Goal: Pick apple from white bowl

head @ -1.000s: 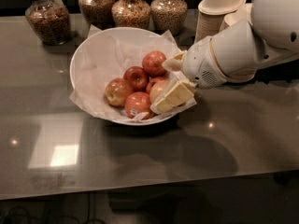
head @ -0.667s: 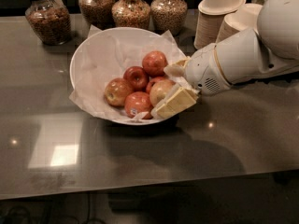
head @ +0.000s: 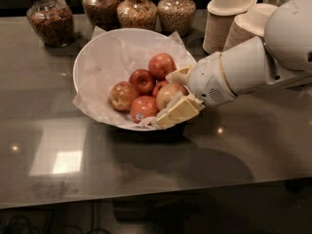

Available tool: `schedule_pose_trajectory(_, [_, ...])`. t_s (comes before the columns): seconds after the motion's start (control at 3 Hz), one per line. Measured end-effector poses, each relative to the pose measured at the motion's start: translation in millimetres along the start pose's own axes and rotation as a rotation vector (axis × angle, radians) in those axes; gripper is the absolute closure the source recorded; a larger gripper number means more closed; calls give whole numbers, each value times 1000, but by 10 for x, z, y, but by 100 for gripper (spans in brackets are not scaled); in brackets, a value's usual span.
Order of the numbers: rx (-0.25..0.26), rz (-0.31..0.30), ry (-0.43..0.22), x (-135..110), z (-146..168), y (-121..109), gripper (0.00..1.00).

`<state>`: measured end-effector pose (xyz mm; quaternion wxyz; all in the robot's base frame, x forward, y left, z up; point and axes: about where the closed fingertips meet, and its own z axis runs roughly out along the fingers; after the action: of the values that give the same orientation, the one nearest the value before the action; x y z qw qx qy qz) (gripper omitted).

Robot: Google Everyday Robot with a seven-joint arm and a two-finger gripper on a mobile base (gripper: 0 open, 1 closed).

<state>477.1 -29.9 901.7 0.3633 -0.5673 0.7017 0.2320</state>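
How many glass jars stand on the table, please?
4 jars: one far left, three together behind the white bowl; others may be out of frame. The gripper is at the apple inside.

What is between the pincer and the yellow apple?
Nothing visible. The pincer is right at the apple, at the right side of the bowl. The red apples lie left of it, not between.

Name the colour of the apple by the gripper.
Apple: yellow-gold, red blush; camera view. Gripper at bowl rim.
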Motion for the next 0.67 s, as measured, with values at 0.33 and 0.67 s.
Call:
schedule_pose_trajectory(0.33, [0, 0, 0, -1, 1, 1, 45])
schedule_pose_trajectory(0.67, [0, 0, 0, -1, 1, 1, 69])
